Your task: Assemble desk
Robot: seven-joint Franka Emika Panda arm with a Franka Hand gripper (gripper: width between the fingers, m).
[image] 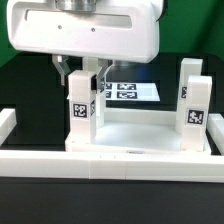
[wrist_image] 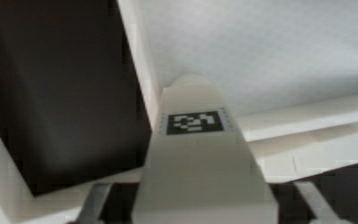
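The desk top (image: 140,128) lies as a white shallow tray in the middle of the exterior view. White square legs stand upright at its corners. Two tagged legs (image: 195,108) rise on the exterior view's right, one behind the other. My gripper (image: 82,78) comes down from above onto the top of the tagged leg (image: 80,112) at the tray's front corner on the exterior view's left, one finger on each side. In the wrist view that leg (wrist_image: 197,150) runs up between my fingers (wrist_image: 105,200), showing one tag. My gripper (wrist_image: 202,208) is shut on it.
A long white border rail (image: 110,158) runs along the front and turns up the exterior view's left side (image: 8,125). The marker board (image: 130,90) lies flat behind the tray. The arm's large white body (image: 85,30) fills the upper part of the exterior view.
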